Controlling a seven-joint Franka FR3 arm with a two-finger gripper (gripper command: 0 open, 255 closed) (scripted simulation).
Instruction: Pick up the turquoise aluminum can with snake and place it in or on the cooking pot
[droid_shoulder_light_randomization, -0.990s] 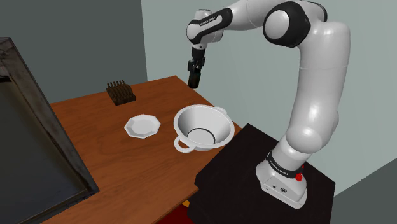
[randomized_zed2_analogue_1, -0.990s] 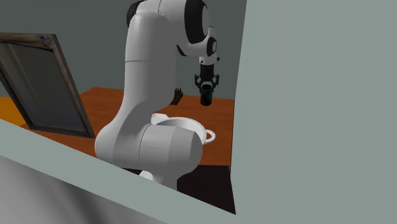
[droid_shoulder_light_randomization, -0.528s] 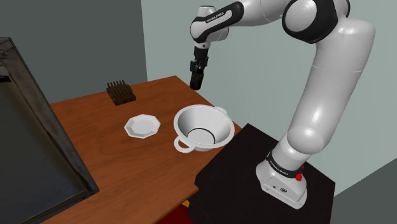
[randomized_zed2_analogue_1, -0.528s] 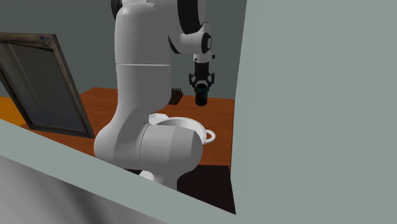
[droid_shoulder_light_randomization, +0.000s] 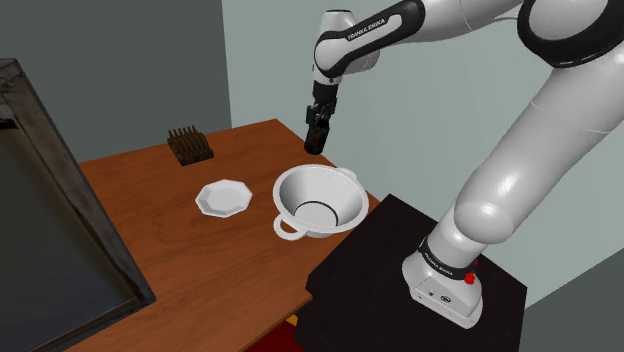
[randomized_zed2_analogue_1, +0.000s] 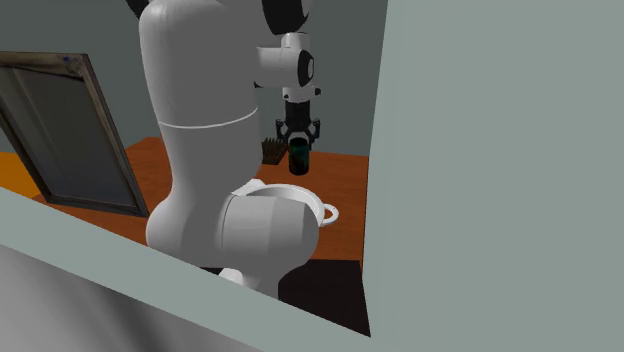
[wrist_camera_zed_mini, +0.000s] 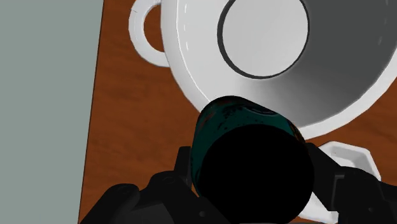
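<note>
A dark turquoise can (droid_shoulder_light_randomization: 317, 134) hangs in the air, clasped by my black gripper (droid_shoulder_light_randomization: 316, 128), just above the far rim of the white two-handled cooking pot (droid_shoulder_light_randomization: 318, 200). From the second exterior view the can (randomized_zed2_analogue_1: 299, 160) sits between the fingers above the pot (randomized_zed2_analogue_1: 290, 195). In the wrist view the can (wrist_camera_zed_mini: 251, 156) is held between the fingers, its dark end toward the camera, with the pot's white wall (wrist_camera_zed_mini: 210, 70) and flat bottom beyond it.
A white plate (droid_shoulder_light_randomization: 226, 196) lies on the wooden table (droid_shoulder_light_randomization: 190, 260) beside the pot. A dark slotted rack (droid_shoulder_light_randomization: 189, 145) stands at the table's far edge. A large dark framed panel (droid_shoulder_light_randomization: 45, 220) leans at the shoulder view's left. The black stand (droid_shoulder_light_randomization: 400, 290) adjoins the table.
The arm has swung the held can toward the shoulder view's right and slightly down, bringing it over the pot's far rim. The grip stayed shut.
</note>
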